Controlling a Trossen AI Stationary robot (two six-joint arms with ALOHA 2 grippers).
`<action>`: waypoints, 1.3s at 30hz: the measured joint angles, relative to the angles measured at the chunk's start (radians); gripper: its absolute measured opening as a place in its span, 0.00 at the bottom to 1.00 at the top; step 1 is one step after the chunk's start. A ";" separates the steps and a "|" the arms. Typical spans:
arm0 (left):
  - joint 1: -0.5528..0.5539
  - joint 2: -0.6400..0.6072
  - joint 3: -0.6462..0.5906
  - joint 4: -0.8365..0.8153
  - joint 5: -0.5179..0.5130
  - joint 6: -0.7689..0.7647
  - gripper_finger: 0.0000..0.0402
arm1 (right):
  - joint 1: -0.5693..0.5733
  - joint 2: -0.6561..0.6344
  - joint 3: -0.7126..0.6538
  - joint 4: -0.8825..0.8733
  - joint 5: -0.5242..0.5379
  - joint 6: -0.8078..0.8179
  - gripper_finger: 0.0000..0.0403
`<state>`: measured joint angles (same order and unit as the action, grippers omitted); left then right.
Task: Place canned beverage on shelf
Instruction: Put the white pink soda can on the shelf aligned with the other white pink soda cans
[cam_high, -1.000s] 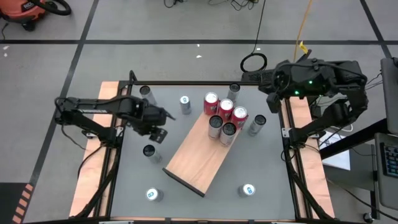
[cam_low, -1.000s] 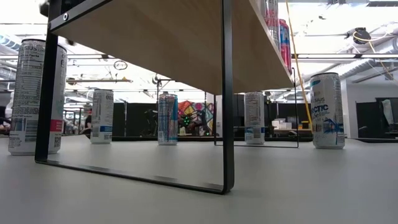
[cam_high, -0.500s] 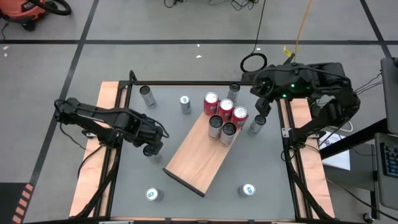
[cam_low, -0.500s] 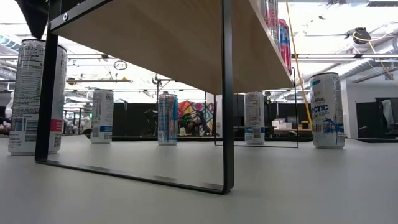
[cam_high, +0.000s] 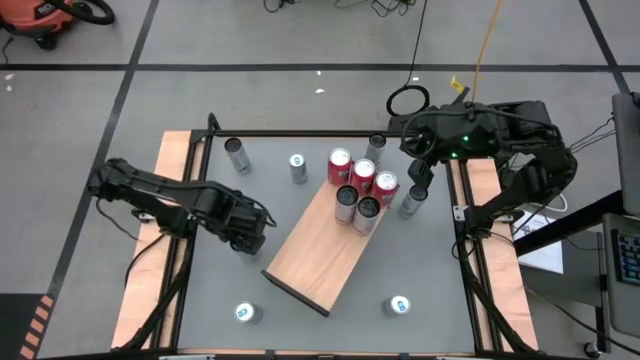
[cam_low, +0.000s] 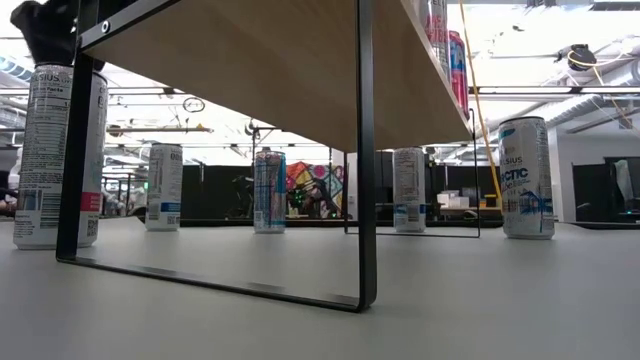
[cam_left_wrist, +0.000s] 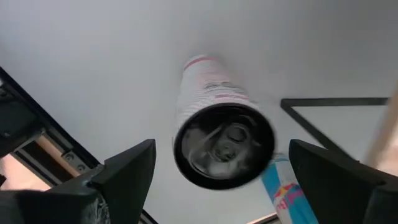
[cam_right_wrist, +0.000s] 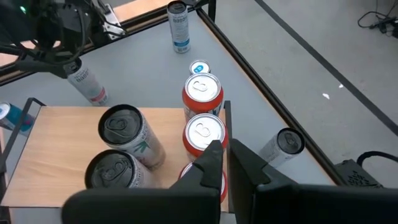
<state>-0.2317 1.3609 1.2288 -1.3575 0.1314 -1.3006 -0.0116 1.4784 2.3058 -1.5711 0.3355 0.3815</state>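
With the left jaws (cam_left_wrist: 217, 180) spread wide above the white can (cam_left_wrist: 217, 140), lower squarely until its body sits between them before closing; the right jaws (cam_right_wrist: 219, 163) stay shut above the shelf (cam_high: 315, 255).

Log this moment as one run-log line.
left gripper: open, above can beside shelf | right gripper: shut, over shelf's cans | can not yet grasped

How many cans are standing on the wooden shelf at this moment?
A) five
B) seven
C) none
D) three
A: the high view shows three red-topped cans and two dark-topped cans clustered at one end of the shelf; every other can stands on the grey tabletop.
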 joint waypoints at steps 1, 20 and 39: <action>0.000 0.000 -0.015 0.006 0.008 0.001 0.89 | 0.000 0.000 0.000 0.000 0.000 0.000 0.00; 0.010 0.000 -0.073 0.094 -0.018 0.085 0.85 | 0.000 0.002 0.000 0.000 -0.001 0.051 0.00; 0.010 0.000 -0.073 0.092 -0.013 0.106 0.75 | 0.000 0.005 0.000 0.030 -0.001 0.033 0.00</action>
<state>-0.2222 1.3609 1.1553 -1.2655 0.1180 -1.1946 -0.0113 1.4830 2.3058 -1.5406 0.3344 0.4144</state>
